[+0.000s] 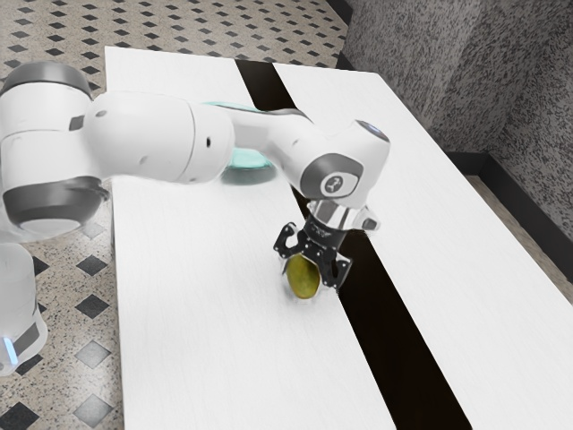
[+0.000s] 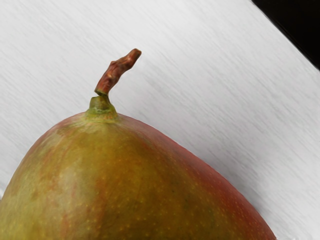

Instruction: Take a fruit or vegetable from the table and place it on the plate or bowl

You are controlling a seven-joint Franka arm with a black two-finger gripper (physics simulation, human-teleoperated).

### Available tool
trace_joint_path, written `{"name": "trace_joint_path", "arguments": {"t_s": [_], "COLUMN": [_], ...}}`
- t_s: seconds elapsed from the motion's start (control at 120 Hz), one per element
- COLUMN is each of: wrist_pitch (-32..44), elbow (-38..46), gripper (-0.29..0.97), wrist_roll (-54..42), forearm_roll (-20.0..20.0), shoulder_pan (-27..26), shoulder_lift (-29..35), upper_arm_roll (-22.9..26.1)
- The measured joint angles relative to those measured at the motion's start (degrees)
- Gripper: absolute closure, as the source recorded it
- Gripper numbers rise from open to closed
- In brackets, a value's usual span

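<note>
A green-yellow mango [image 1: 303, 279] with a reddish blush and a short brown stem [image 2: 116, 71] lies on the white table near the dark centre strip. My black gripper [image 1: 312, 265] is lowered over it, open, with one finger [image 1: 286, 245] on each side of the fruit's upper part. In the wrist view the mango [image 2: 130, 185] sits directly under my hand, stem pointing away from it. A teal plate [image 1: 247, 165] sits farther back on the table, mostly hidden behind my arm.
The white table [image 1: 197, 322] has a dark strip [image 1: 394, 340] running along its middle, just beside the mango toward the exterior view's right. A rough grey wall [image 1: 466, 63] stands behind the table. The floor is tiled.
</note>
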State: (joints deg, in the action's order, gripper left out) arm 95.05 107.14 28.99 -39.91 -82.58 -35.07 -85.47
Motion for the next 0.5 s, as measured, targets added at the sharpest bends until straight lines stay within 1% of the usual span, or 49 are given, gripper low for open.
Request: {"name": "trace_joint_path", "arguments": {"t_s": [0.025, 0.05, 0.142, 0.208, 0.267, 0.35, 0.433, 0.475, 0.5], "wrist_pitch": [-0.07, -0.2, -1.69, -2.58, -3.05, -3.37, -2.91, -2.63, -2.41], "elbow": [0.01, 0.03, -0.22, -1.56, -3.16, -5.48, -7.04, -7.58, -8.04], "gripper": [0.16, 0.17, 0.19, 0.22, 0.23, 0.25, 0.28, 0.3, 0.32], "wrist_roll": [-0.11, -0.21, -0.55, -0.77, -0.93, -1.13, -1.31, -1.46, -1.62], "forearm_roll": [0.5, 0.95, 2.54, 4.74, 7.3, 10.9, 14.34, 15.46, 15.98], "shoulder_pan": [-0.21, -1.02, -3.71, -3.85, -3.32, 0.27, 6.51, 10.22, 13.21], "shoulder_lift": [1.05, 1.91, 3.45, 4.97, 7.22, 10.78, 15.1, 16.02, 16.36], "upper_arm_roll": [-0.61, -2.21, -10.67, -15.71, -18.19, -19.26, -18.51, -17.11, -15.2]}}
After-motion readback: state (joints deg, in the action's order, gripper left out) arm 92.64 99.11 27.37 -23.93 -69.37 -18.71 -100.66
